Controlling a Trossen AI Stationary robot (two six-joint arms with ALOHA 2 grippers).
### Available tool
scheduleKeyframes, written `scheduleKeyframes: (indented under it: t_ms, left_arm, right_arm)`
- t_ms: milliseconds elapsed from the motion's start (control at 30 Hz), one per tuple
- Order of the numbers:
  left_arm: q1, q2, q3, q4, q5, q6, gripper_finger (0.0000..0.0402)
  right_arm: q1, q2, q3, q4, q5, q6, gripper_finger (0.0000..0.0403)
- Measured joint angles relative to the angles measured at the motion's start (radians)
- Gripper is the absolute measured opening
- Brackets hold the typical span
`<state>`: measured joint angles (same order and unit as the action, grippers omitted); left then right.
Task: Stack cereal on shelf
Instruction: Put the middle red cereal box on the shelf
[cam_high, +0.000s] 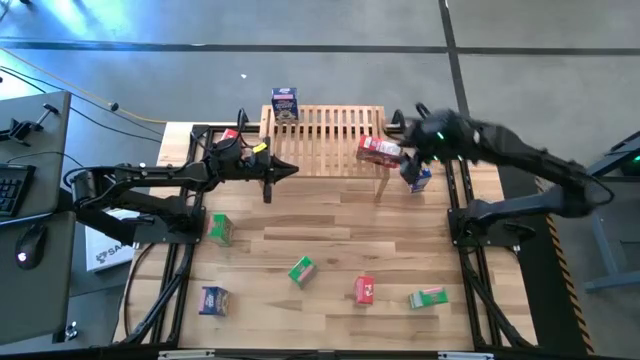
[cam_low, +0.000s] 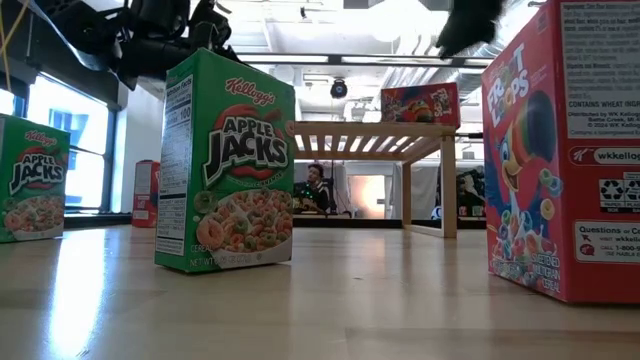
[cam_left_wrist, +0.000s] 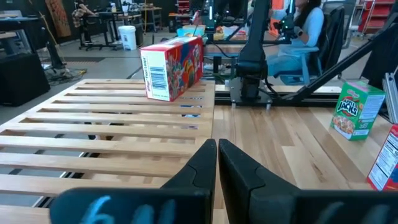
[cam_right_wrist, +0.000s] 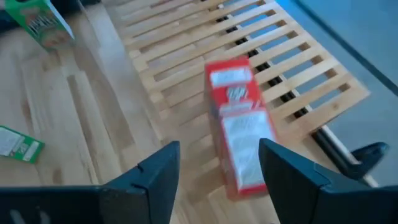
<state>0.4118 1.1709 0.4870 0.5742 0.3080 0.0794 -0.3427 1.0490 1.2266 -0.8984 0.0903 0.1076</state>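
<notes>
We log the right gripper (cam_right_wrist: 214, 171) with fingers apart, holding nothing, poised above the red cereal box (cam_right_wrist: 239, 134) lying on the shelf (cam_right_wrist: 292, 74). We log the left gripper (cam_left_wrist: 217, 163) with fingers together, empty, at the shelf's edge.

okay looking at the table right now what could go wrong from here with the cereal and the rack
1. The red box lies flat near the shelf's right end, so a nudge from the open right gripper above it might push it off.
2. The blue box stands at the shelf's far edge and might topple off.
</notes>
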Motion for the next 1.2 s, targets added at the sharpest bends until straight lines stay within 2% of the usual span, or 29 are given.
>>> scheduleKeyframes:
  t_ms: [133, 233, 367, 567, 667, 767, 933, 1067, 1200]
  left_arm:
    - [0.0, 0.0, 0.0, 0.016, 0.0, 0.0, 0.001]
    - [0.0, 0.0, 0.0, 0.03, 0.0, 0.0, 0.001]
    - [0.0, 0.0, 0.0, 0.032, 0.0, 0.0, 0.001]
    - [0.0, 0.0, 0.0, 0.053, 0.0, 0.001, 0.001]
    - [0.0, 0.0, 0.002, 0.061, 0.0, 0.002, 0.001]
    - [0.0, 0.0, 0.002, 0.06, 0.0, 0.003, 0.001]
    - [0.0, 0.0, 0.002, 0.06, 0.0, 0.003, 0.001]
    - [0.0, 0.0, 0.002, 0.06, 0.0, 0.003, 0.001]
    - [0.0, 0.0, 0.002, 0.06, 0.0, 0.003, 0.001]
  right_arm:
    - [0.053, -0.189, -0.241, 0.141, 0.043, 0.056, 0.021]
    - [0.081, -0.276, -0.366, 0.202, 0.125, 0.081, 0.0236]
    - [0.071, -0.319, -0.47, 0.279, 0.191, 0.076, 0.0278]
    - [-0.019, -0.291, -0.564, 0.416, 0.15, 0.008, 0.0301]
    - [-0.072, -0.27, -0.584, 0.475, 0.121, -0.038, 0.0302]
    - [-0.111, -0.253, -0.589, 0.544, 0.044, -0.08, 0.0302]
    - [-0.16, -0.201, -0.589, 0.592, -0.036, -0.089, 0.0294]
    - [-0.176, -0.15, -0.589, 0.606, -0.068, -0.089, 0.0266]
    - [-0.176, -0.146, -0.586, 0.628, -0.081, -0.085, 0.022]
